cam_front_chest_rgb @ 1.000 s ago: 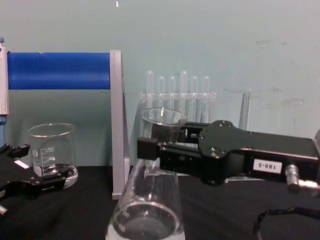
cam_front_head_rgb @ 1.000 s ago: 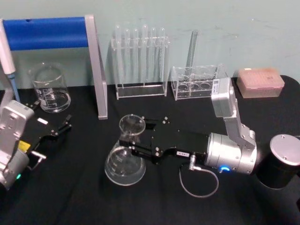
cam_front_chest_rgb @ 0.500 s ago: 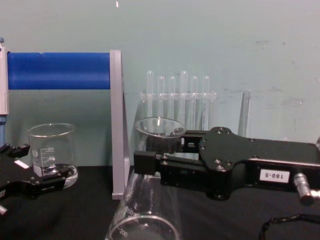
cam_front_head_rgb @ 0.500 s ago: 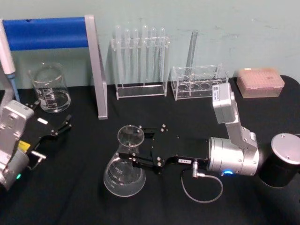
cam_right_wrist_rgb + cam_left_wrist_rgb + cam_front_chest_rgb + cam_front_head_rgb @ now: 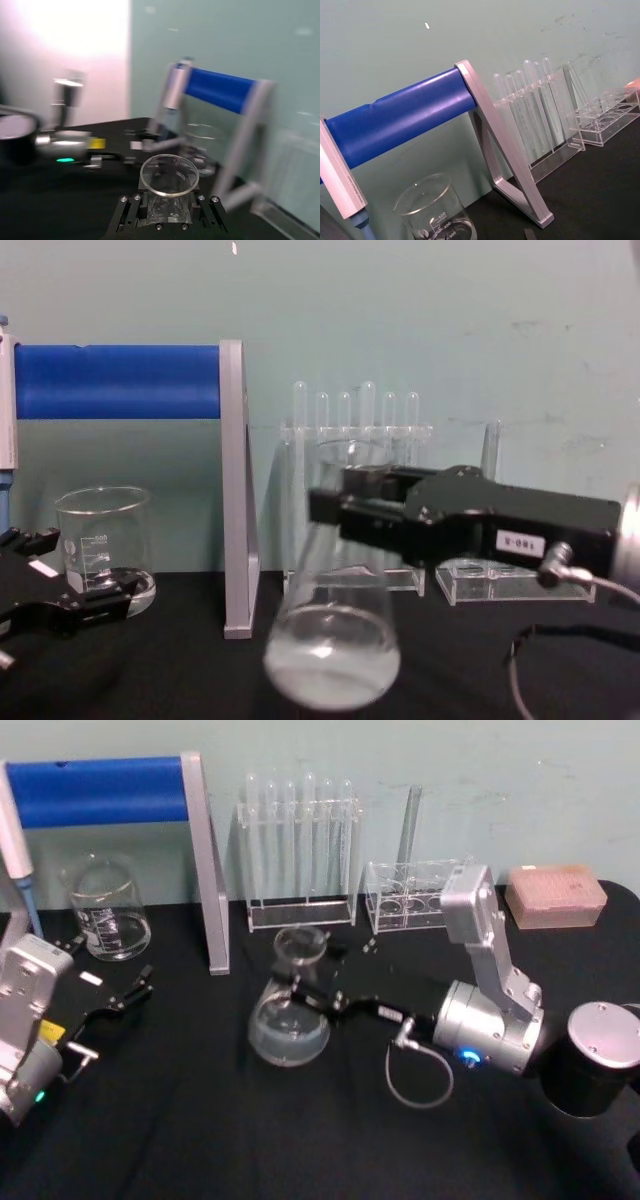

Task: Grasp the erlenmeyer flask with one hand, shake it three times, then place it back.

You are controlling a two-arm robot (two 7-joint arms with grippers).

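Since the earlier frames the flask (image 5: 290, 1020) has gone away from the robot and now stands close in front of the tube rack (image 5: 300, 840), where before it was well short of it. The right gripper (image 5: 302, 984) has moved with it (its white label (image 5: 520, 541) reads upside down in the chest view). That gripper reaches in from the rack's right, and its black fingers (image 5: 131, 212) are clamped on the flask's neck just under the flared rim, one on each side. The flask is roughly upright, its wide bottom looks pale and cloudy, and its rim overlaps the rack's base in the head view. Whether its base touches the black table (image 5: 200, 1140) cannot be told. The left gripper (image 5: 108, 965) lies low, well to the left of the rack and nearer the robot, with its fingers apart and nothing between them. A beaker (image 5: 105, 910) stands farther left of the rack, and the blue-barred stand (image 5: 100, 790) rises between the two. A low clear rack (image 5: 415, 895) sits just right of the tube rack
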